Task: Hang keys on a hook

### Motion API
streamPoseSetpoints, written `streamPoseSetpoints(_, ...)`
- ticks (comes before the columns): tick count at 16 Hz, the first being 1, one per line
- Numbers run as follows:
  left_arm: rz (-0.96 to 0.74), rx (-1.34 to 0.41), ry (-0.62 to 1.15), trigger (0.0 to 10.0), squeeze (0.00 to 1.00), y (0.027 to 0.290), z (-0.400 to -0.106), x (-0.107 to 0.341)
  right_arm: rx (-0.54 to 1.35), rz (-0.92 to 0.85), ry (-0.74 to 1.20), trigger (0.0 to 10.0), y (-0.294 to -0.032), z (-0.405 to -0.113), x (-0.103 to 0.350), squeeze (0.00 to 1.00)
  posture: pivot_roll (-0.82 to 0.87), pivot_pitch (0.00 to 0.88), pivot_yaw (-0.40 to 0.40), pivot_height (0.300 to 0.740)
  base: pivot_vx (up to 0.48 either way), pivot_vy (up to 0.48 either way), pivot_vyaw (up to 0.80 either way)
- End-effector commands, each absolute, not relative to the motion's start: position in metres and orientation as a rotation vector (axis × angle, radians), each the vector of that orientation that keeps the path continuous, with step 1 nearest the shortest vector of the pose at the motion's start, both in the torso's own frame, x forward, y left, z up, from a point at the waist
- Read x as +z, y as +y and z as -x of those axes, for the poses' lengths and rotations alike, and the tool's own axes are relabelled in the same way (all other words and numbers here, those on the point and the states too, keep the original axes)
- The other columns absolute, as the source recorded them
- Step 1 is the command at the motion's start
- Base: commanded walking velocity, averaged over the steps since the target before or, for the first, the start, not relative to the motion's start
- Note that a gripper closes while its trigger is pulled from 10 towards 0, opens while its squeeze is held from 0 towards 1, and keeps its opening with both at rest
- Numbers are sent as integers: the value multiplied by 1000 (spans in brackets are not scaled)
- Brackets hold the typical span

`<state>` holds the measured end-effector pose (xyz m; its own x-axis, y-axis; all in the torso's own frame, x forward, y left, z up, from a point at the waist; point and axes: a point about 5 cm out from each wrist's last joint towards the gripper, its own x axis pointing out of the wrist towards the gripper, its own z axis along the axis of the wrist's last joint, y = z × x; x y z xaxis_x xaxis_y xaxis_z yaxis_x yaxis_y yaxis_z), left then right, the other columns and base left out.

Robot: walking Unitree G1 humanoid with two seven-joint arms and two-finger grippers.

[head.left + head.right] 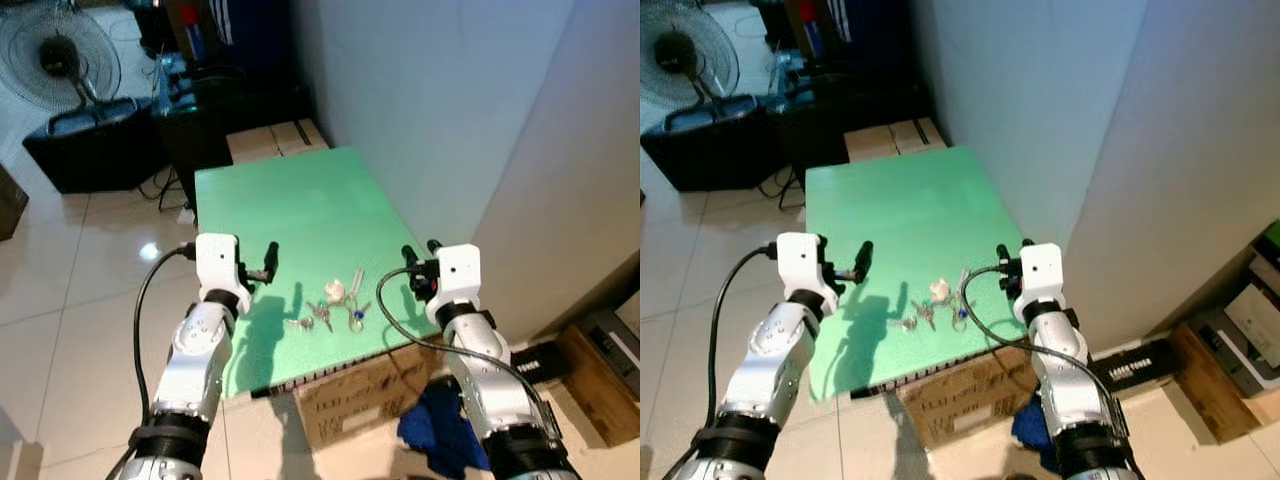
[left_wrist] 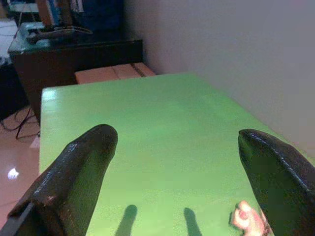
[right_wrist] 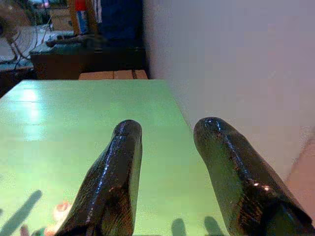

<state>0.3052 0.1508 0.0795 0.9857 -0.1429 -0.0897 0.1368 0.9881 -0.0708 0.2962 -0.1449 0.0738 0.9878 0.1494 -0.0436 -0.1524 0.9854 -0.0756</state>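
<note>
A bunch of keys with a pinkish charm and a blue tag lies near the front edge of the green table. My left gripper hovers over the table left of the keys, its fingers spread wide and empty. Right of the keys, by the table's right edge, my right gripper holds its fingers a small gap apart with nothing between them. The charm peeks in at the edge of the left wrist view, and the same charm lies beside the right fingers.
A pale wall runs along the table's right side. A cardboard box and a blue cloth sit below the front edge. Beyond the table stand cardboard boxes, a dark desk, a black case and a fan.
</note>
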Motion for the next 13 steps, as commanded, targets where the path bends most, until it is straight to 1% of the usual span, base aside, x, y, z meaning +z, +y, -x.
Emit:
streamPoseSetpoints(1, 56, -153, 82, 10000, 0, 148, -306, 82, 153, 85, 40, 10000, -144, -297, 74, 0, -163, 0, 99, 740, 458, 0, 0)
streamPoseSetpoints(2, 55, -153, 86, 10000, 0, 148, -305, 81, 154, 85, 46, 10000, -144, -297, 72, 0, -162, 0, 99, 740, 431, 0, 0)
streamPoseSetpoints(4, 54, -152, 92, 10000, 0, 147, -304, 80, 173, 98, 56, 10000, -140, -300, 73, 0, -160, 0, 99, 740, 0, 0, 0)
streamPoseSetpoints(7, 52, -149, 98, 10000, 0, 147, -301, 78, 218, 90, 7, 10000, -130, -312, 94, 0, -151, 0, 98, 740, 0, 0, 0)
streamPoseSetpoints(9, 51, -149, 101, 10000, 0, 148, -300, 77, 265, 89, -26, 10000, -118, -320, 107, 0, -145, 0, 100, 740, 0, 0, 0)
streamPoseSetpoints(10, 51, -148, 102, 10000, 0, 149, -298, 77, 290, 77, -39, 10000, -109, -329, 116, 0, -137, 0, 101, 740, 0, 0, 0)
streamPoseSetpoints(11, 45, -148, 105, 10000, 0, 151, -297, 77, 299, 69, -53, 10000, -97, -344, 128, 0, -126, 0, 103, 740, 0, 0, 0)
streamPoseSetpoints(13, 32, -146, 108, 10000, 0, 155, -293, 78, 292, 33, -45, 10000, -88, -360, 137, 0, -90, 0, 106, 740, 0, 0, 0)
